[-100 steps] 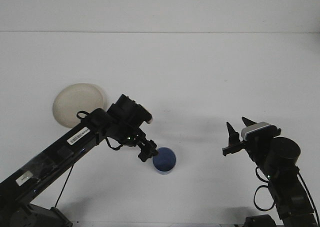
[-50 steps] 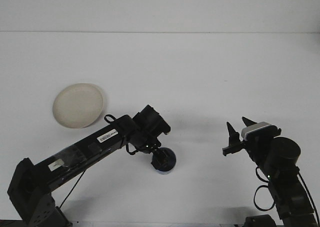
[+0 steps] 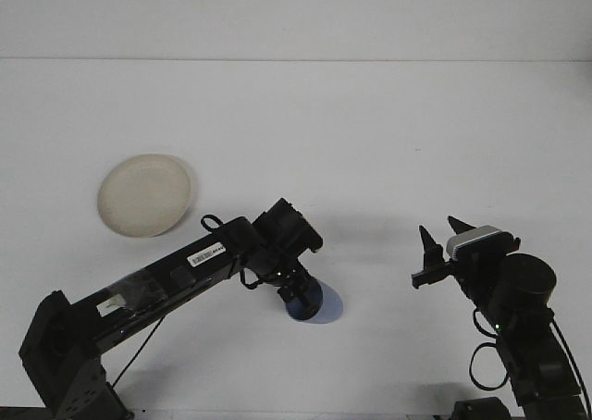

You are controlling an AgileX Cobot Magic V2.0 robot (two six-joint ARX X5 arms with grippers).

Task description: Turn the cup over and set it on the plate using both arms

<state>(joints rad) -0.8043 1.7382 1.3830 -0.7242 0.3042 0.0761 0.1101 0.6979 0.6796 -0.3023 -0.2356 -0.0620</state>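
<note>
The blue cup (image 3: 319, 307) lies low on the white table, just right of centre, and looks tipped, with a pale blue round face turned toward the lower right. My left gripper (image 3: 296, 291) comes down onto its upper left side and is shut on its rim; the dark fingers hide part of the cup. At the left lies the cream plate (image 3: 146, 195), with nothing on it, well apart from the cup. Far to the right of the cup, my right gripper (image 3: 440, 234) is open, holds nothing, and points up and away.
The left arm (image 3: 176, 277) stretches diagonally from the lower left corner, passing below the plate. The table's far edge meets the wall near the top of the view. Bare white tabletop (image 3: 388, 152) lies between the two arms and behind them.
My left arm moved slightly right and down onto the cup and took hold of it. The cup has shifted slightly right and tilted. The right arm has not moved.
</note>
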